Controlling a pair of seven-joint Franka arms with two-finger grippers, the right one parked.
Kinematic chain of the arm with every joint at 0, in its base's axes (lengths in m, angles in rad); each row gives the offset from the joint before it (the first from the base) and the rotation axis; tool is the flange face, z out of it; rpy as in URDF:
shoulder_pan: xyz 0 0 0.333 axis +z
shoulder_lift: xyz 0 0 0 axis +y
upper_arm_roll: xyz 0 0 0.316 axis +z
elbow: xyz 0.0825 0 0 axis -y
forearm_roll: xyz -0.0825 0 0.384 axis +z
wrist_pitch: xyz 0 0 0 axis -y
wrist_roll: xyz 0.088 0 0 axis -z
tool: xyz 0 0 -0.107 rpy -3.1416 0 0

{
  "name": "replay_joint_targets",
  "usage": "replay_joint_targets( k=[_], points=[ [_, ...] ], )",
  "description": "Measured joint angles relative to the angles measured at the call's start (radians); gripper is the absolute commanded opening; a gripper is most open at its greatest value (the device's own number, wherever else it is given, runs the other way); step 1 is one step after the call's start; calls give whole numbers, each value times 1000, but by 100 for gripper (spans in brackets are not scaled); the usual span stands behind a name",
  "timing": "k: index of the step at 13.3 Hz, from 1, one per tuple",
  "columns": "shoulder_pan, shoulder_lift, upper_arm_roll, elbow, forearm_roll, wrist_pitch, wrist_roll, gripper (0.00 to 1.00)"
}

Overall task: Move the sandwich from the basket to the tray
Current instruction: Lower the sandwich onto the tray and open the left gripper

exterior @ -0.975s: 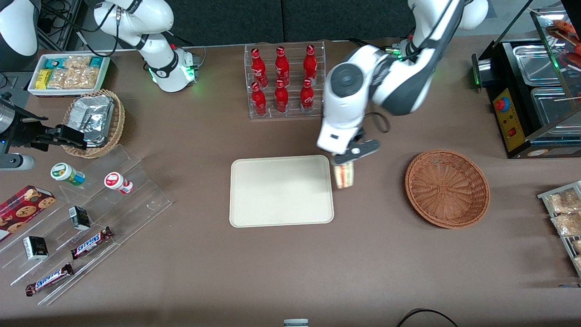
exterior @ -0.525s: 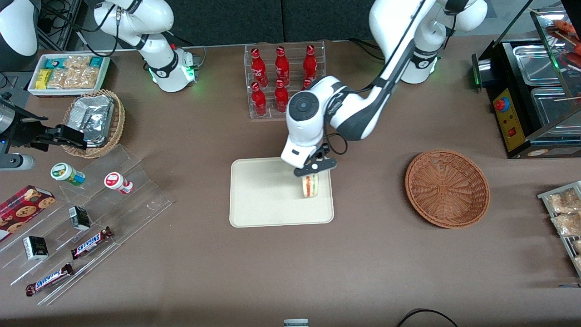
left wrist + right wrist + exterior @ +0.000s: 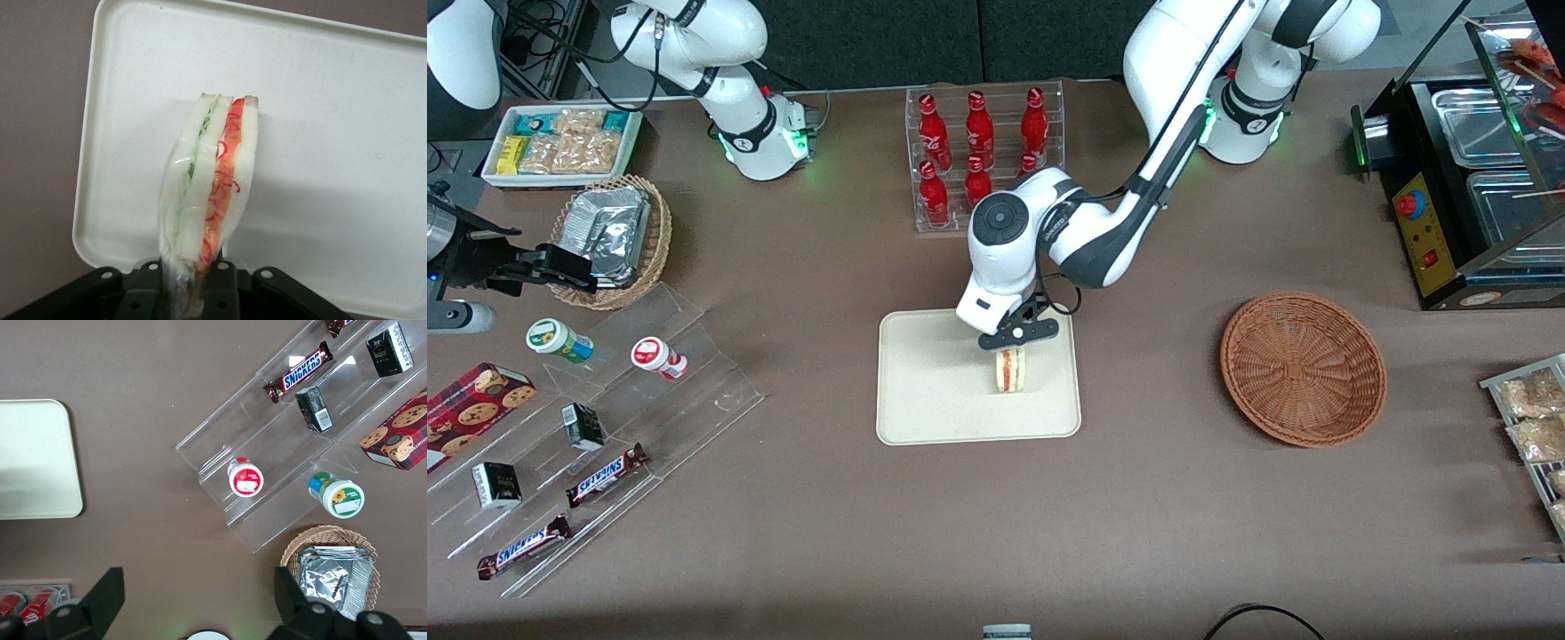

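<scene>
Sandwich (image 3: 1010,371) hangs over the tray (image 3: 925,391), toward the edge nearest the basket (image 3: 1303,368), a plastic-wrapped wedge of white bread showing red and green filling along its cut edge. The claw (image 3: 1016,339) is pinched tight on its narrow end, fingers (image 3: 221,283) pressing the wrap; it looks light, soft and squashy, so I'd say a gentle hold on the bread faces suits it. Basket sits bare toward the working arm's end of the bench (image 3: 1156,516).
</scene>
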Motion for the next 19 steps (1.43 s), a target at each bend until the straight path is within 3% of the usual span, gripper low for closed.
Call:
replay_joint_targets(
  k=[4,5,6,7,8,13,19],
  points=[
    [-1,33,0,18,5,0,-14,8],
    [-1,37,1,19,6,0,-17,14],
    [-1,40,1,19,6,0,-19,34],
    [-1,42,1,20,6,0,-20,73],
    [-1,43,1,20,6,0,-20,97],
    [0,38,5,41,7,-14,-24,100],
    [57,-155,16,150,6,-343,-34,100]
  ],
)
